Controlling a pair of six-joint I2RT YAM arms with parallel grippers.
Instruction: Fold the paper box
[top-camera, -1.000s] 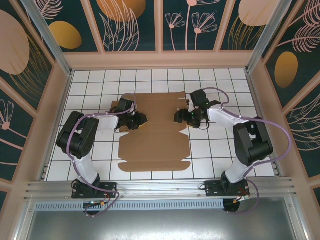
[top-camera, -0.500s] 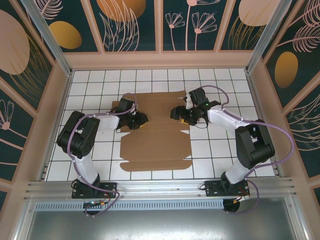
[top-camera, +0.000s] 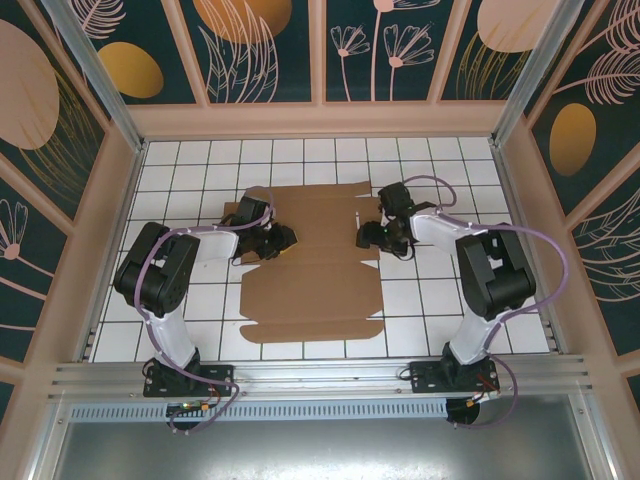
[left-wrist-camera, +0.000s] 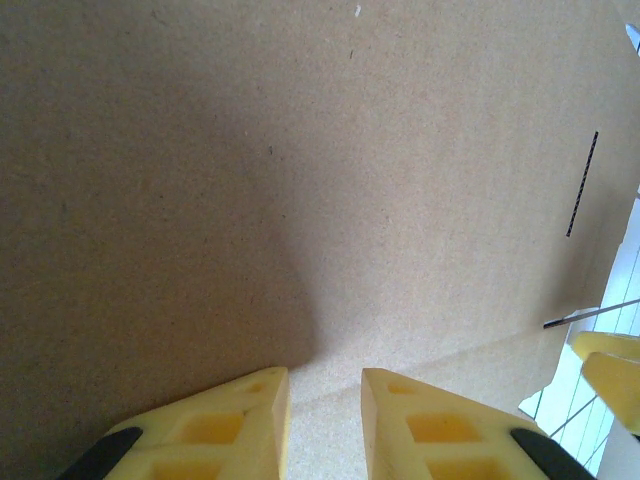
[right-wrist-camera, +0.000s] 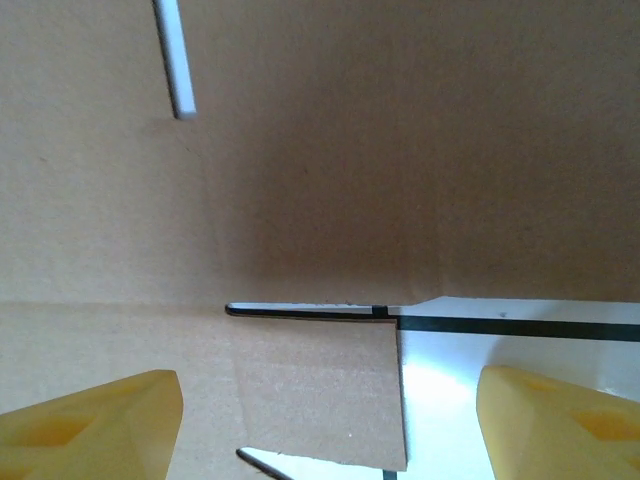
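Note:
The paper box (top-camera: 310, 270) lies flat and unfolded on the white tiled floor, a brown cardboard sheet with flaps and slots. My left gripper (top-camera: 277, 241) rests on its left edge. In the left wrist view its yellow fingertips (left-wrist-camera: 262, 400) stand a narrow gap apart over the bare cardboard (left-wrist-camera: 300, 150), with nothing between them. My right gripper (top-camera: 371, 238) is at the sheet's right edge. Its jaws (right-wrist-camera: 330, 390) are spread wide over a small cardboard tab (right-wrist-camera: 310, 420) below a cut slot (right-wrist-camera: 300, 309). The tab touches neither finger.
White tiles (top-camera: 440, 300) run on both sides of the sheet and in front of it. Patterned walls (top-camera: 90, 250) close in the left, right and back. A metal rail (top-camera: 320, 375) with both arm bases runs along the near edge.
My right gripper reached a little over the cardboard and came back to its right edge, with the arm's elbow drawn in and the jaws slightly wider. The left arm and the sheet stayed still.

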